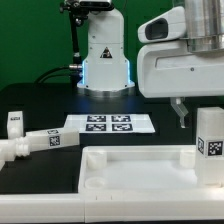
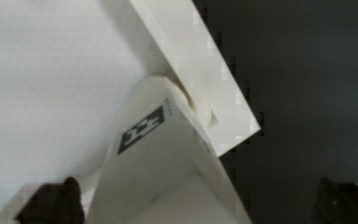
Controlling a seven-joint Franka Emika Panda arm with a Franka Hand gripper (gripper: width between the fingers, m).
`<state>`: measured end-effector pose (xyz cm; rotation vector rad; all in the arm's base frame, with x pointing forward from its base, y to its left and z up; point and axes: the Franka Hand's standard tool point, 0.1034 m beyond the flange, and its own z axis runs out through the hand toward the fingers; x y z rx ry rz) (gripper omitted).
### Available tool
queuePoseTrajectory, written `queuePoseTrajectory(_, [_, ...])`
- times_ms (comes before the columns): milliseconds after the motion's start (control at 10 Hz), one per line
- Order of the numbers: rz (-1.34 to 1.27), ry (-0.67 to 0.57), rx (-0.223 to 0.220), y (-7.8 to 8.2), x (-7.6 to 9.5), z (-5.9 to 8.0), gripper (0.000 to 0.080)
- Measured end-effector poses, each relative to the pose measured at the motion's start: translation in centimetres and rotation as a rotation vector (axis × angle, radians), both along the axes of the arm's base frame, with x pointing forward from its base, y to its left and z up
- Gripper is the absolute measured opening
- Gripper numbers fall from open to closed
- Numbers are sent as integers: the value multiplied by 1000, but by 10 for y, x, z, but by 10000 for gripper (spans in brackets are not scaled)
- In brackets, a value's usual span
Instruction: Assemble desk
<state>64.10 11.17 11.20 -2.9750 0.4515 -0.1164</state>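
My jaws stood wide, holding nothing, with a fingertip (image 2: 51, 203) on either side of the upright leg (image 1: 210, 137). That leg stood on the near corner of the desk top (image 1: 110, 165), at the exterior view's right. Two spare legs (image 1: 40, 142) waited close together at the exterior view's left. I judged the step to be seating this leg. To do it well I needed to centre over the post, close squarely on its flat faces and turn without tilting it.
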Motion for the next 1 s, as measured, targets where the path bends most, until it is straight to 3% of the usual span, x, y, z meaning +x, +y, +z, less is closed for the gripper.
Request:
queuePoseTrajectory(100, [171,-16,-24,-1,0,-1,649])
queuePoseTrajectory(200, [58,-4,-1,1,0,-1,649])
queuePoseTrajectory(300, [63,-5,-4,0,0,-2,522])
queuePoseTrajectory(400, [44,-3,-1,0,0,-2,522])
queuePoseTrajectory(500, [-58,9,11,1,0,-2,370])
queuePoseTrajectory(600, [-132,21,10,-3,-1,-3,294])
queuePoseTrajectory(900, [-469,59,48,-7,0,-3,293])
queuePoseTrajectory(1000, [-674,87,80,-7,-1,-4,293])
